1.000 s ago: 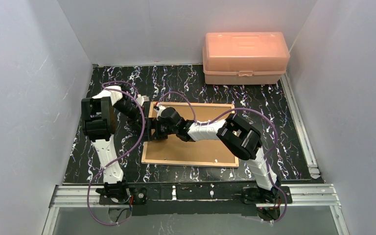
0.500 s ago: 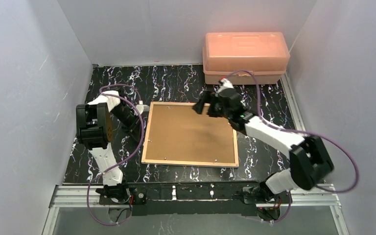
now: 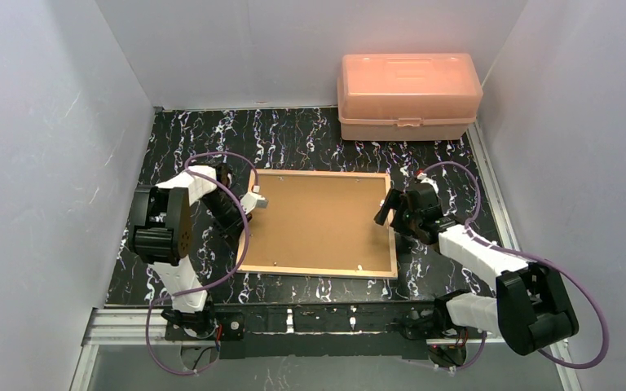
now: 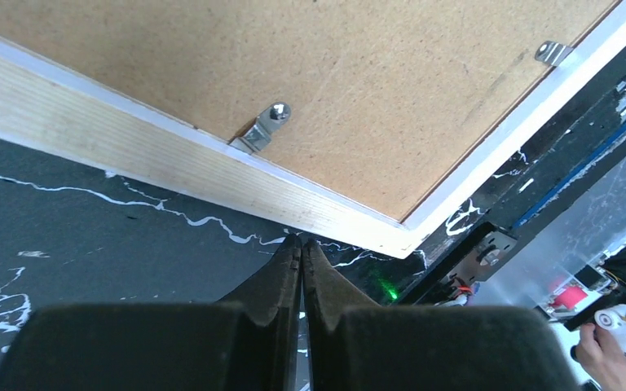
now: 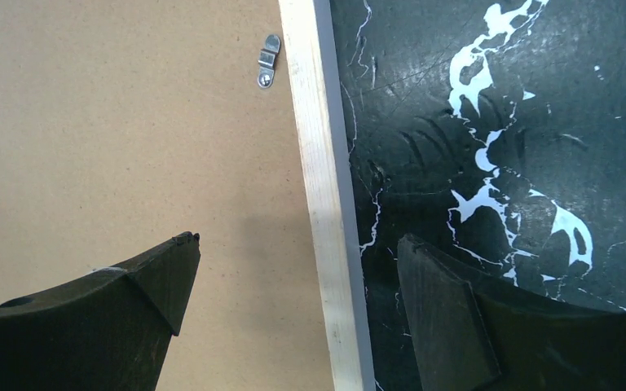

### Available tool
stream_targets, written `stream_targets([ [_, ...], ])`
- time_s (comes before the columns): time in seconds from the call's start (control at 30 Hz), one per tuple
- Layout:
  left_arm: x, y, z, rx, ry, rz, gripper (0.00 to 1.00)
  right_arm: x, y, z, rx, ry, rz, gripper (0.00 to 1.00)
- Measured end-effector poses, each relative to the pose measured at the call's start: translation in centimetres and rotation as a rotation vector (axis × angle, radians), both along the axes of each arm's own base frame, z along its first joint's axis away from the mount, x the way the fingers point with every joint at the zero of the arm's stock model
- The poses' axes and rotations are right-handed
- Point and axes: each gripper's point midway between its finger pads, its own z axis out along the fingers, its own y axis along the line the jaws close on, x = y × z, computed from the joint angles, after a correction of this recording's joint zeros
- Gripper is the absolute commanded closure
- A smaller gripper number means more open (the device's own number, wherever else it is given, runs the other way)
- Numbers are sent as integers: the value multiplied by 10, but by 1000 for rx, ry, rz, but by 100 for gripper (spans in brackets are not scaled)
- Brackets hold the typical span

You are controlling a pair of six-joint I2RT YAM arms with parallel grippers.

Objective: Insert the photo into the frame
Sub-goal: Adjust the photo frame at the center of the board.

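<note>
The frame [image 3: 318, 270] is laid back-up in the middle of the table [image 3: 293, 134], its opening filled by the brown backing board [image 3: 318, 220]. Whether the photo lies beneath cannot be told. The left gripper [image 4: 301, 242] is pressed closed on nothing, just beside the left rail. The right gripper [image 5: 295, 239] is spread wide, with the right rail between its 2 fingers.

walls [image 3: 49, 122]: plain white, three sides | tabletop [image 3: 293, 134]: black, white veining | box [image 3: 407, 94]: orange plastic, far right
</note>
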Motion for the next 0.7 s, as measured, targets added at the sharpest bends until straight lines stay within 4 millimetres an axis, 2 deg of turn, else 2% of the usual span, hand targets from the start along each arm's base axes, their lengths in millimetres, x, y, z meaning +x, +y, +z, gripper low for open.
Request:
stream_targets([
  [0.2,1,1,-1,2,-22,-10,99,1,9,-14,32,41,32,1],
  [0.3,-1,1,-3,-1,-19,-12,100,16,24,-12,69,36,61,1],
  [0.53,-4,5,0,21,-24,-14,100,69,54,-10,63,24,88,1],
  [0.7,-22,11,6,42,-1,-35,100,110,93,-8,41,-4,145,1],
])
